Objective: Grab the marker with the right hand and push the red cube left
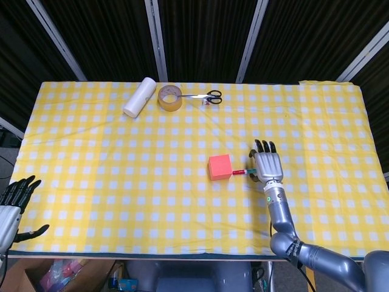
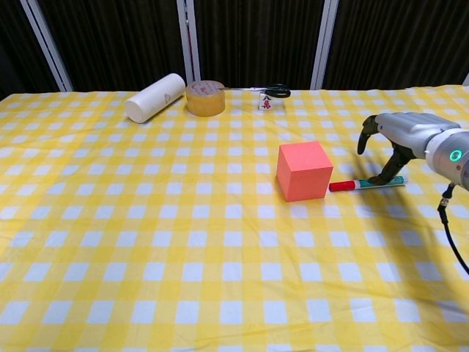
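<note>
This looks like a robotics lab or test cell rather than a home. A table (image 1: 91, 182) draped in a yellow and white checked cloth stands before black ribbed curtains (image 1: 206, 36) hung between grey metal posts (image 1: 157, 36), and both views come from the robot's own cameras. Loose props sit along the table's far edge, a white roll (image 1: 139, 97), a ring of tape (image 1: 170, 98) and scissors (image 1: 206, 96), while a cardboard box (image 1: 36, 277) of clutter stands on the floor under the near left corner.
</note>
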